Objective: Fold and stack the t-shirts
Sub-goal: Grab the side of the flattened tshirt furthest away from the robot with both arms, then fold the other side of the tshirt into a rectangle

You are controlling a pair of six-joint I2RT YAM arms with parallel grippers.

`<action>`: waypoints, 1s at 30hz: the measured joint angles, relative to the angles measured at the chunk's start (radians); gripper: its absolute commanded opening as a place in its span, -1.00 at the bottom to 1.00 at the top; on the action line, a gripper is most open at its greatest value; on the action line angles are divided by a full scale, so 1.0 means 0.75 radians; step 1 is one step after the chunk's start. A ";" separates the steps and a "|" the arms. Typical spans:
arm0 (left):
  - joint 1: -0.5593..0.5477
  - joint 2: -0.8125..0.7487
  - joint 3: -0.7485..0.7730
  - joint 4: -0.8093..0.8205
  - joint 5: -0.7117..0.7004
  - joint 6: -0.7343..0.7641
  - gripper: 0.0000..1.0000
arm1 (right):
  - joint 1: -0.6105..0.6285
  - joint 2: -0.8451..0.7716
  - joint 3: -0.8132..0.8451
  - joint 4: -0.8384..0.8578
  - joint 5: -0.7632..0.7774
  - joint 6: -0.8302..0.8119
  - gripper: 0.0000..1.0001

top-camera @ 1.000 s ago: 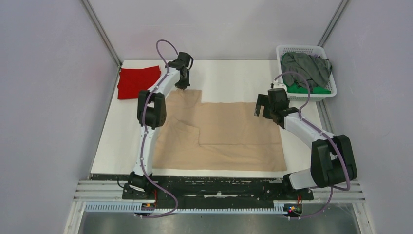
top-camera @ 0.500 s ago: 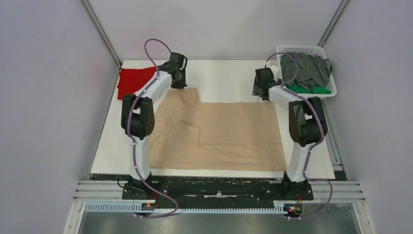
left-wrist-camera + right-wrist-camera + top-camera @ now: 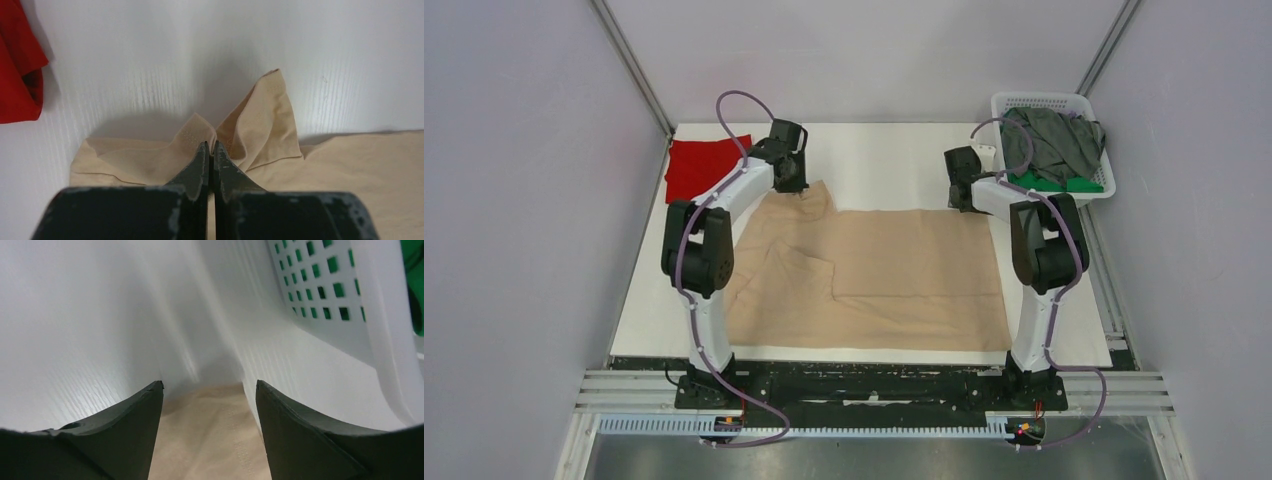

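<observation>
A large beige t-shirt (image 3: pixel 874 270) lies spread on the white table. My left gripper (image 3: pixel 796 186) is at its far left corner, shut on a pinched fold of the beige cloth (image 3: pixel 240 130). My right gripper (image 3: pixel 961 200) is open over the shirt's far right corner, which lies between its fingers (image 3: pixel 212 430). A folded red t-shirt (image 3: pixel 699 165) lies at the far left and shows at the left edge of the left wrist view (image 3: pixel 17 65). A dark grey t-shirt (image 3: pixel 1054 140) and a green one (image 3: pixel 1054 183) lie in the basket.
A white perforated basket (image 3: pixel 1086 104) stands at the far right corner, its wall close to my right gripper (image 3: pixel 340 295). Metal frame posts and grey walls bound the table (image 3: pixel 884 160).
My right arm swung from over the shirt's right side out to its far right corner. My left gripper rose a little at the far left corner, bunching the cloth.
</observation>
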 measured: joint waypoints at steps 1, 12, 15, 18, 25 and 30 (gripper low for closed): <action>-0.003 -0.012 -0.014 0.008 0.001 -0.001 -0.96 | 0.000 -0.014 -0.022 -0.001 0.010 0.006 0.30; -0.023 -0.156 -0.138 0.060 0.003 -0.001 -0.96 | 0.001 -0.054 -0.104 0.019 0.013 0.070 -0.52; -0.023 -0.173 -0.163 0.063 0.003 -0.001 -0.96 | 0.001 -0.054 -0.114 0.041 0.011 0.081 -0.69; -0.023 -0.182 -0.183 0.065 0.003 -0.001 -0.96 | 0.002 -0.057 -0.130 0.075 0.009 0.089 -0.82; -0.023 -0.219 -0.257 0.082 0.003 -0.001 -0.96 | 0.002 -0.081 -0.176 0.120 0.007 0.089 -1.00; -0.024 -0.291 -0.331 0.087 0.008 -0.001 -0.96 | 0.010 -0.156 -0.260 0.156 0.004 0.056 -1.00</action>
